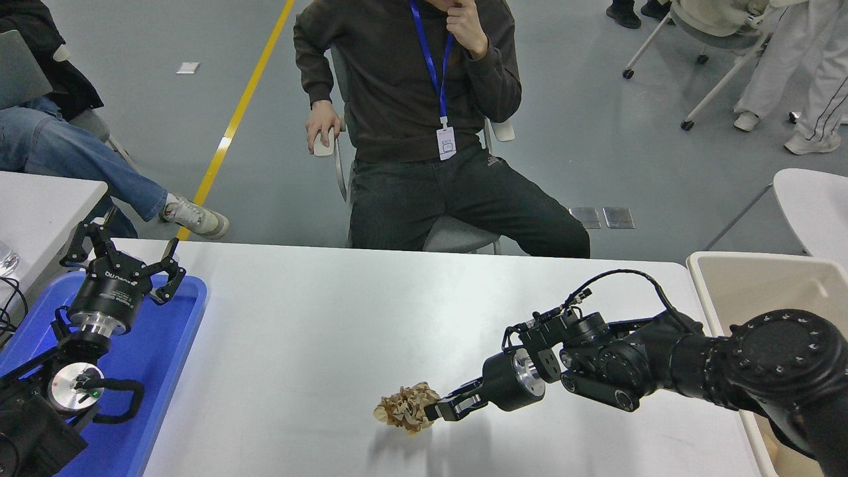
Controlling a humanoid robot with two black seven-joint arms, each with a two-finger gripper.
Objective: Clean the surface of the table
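Observation:
The large white table surface (344, 318) fills the lower half of the view. A crumpled brown paper ball (403, 408) hangs a little above it near the front middle, with its shadow on the tabletop below. My right gripper (434, 409) is shut on the ball's right side, the arm reaching in from the right edge. My left gripper (126, 255) is open and empty, parked at the lower left above a blue tray (165, 344).
A beige bin (762, 285) stands at the table's right end. A seated person (424, 132) is at the far side, hands off the table. A smaller white tabletop (40, 205) lies at the far left. Other people and chairs are farther back.

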